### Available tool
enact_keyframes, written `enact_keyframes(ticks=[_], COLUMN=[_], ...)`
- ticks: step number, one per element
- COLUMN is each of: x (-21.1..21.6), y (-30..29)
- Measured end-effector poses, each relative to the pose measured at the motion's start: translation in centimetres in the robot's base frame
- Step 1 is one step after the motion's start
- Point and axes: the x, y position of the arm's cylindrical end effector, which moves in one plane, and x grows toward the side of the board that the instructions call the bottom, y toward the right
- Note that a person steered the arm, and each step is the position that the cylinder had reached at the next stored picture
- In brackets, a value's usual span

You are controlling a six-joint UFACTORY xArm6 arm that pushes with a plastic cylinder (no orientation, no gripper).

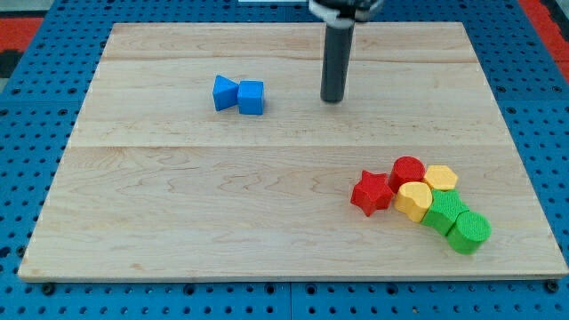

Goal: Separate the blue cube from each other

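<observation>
A blue cube (252, 97) sits on the wooden board (178, 204) in the upper left part, touching a blue wedge-like block (225, 92) on its left side. My tip (332, 99) is the lower end of the dark rod. It rests on the board to the right of the blue cube, a bit more than two block widths away, touching nothing.
A cluster lies at the lower right: a red star (372, 192), a red cylinder (408, 170), a yellow heart-like block (413, 200), a yellow hexagon (441, 177), a green block (443, 212) and a green cylinder (468, 231). A blue pegboard (36, 107) surrounds the board.
</observation>
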Motion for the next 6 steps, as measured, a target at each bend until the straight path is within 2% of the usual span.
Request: enact_keyframes(ticks=[1, 2, 3, 4, 5, 6], x=[-2.6, -2.5, 1.9, 4.7, 3.7, 0.0], y=[-11.9, -21.3, -19.3, -11.4, -5.9, -7.2])
